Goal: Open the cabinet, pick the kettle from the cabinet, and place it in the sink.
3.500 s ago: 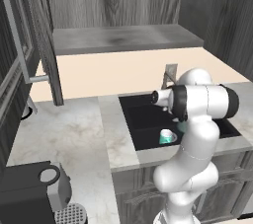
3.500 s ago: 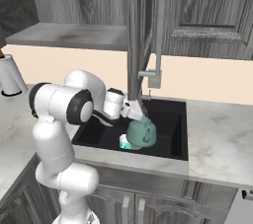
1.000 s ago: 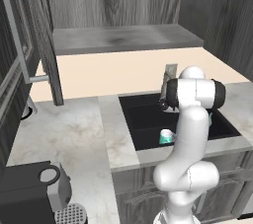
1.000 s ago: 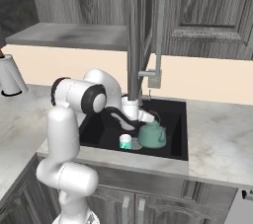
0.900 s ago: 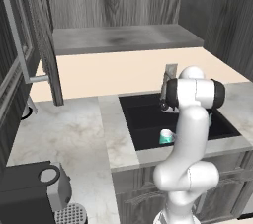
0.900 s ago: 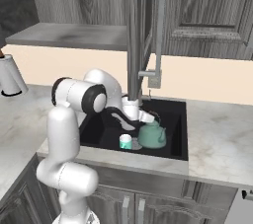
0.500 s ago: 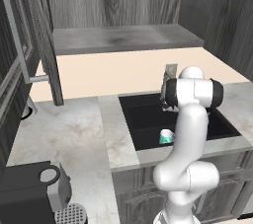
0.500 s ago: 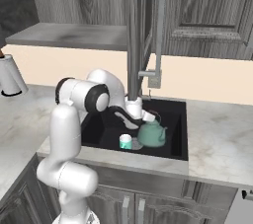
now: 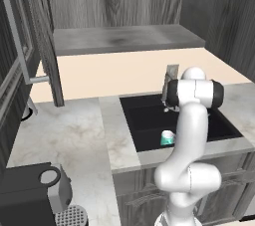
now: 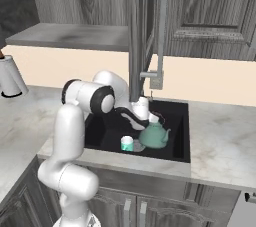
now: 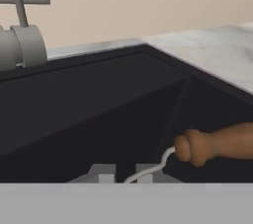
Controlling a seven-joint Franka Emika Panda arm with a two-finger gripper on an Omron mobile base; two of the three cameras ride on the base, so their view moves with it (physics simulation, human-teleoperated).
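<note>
The teal kettle (image 10: 155,137) sits low inside the black sink (image 10: 107,130), toward its right half. My gripper (image 10: 149,119) is partly open around the kettle's wire handle just above the lid. In the hand view the kettle's brown wooden grip (image 11: 217,145) juts in from the right, and its pale wire runs down between my fingertips (image 11: 101,174), where my gripper (image 11: 122,176) is. My arm stands before the sink (image 9: 147,118) in the left base view and covers the kettle. The cabinet door (image 9: 50,41) hangs open at far left, its bar handle (image 9: 19,41) facing me.
A small teal cup (image 10: 127,144) stands in the sink left of the kettle, also the cup (image 9: 168,138). The tall grey faucet (image 10: 150,41) rises behind the basin. A dark coffee machine (image 9: 30,192) sits on the counter near left. A pale container (image 10: 10,77) stands far left.
Since 3.5 s ago the kettle has gone down and to the right into the basin with my gripper. Over the last second both have only edged slightly right.
</note>
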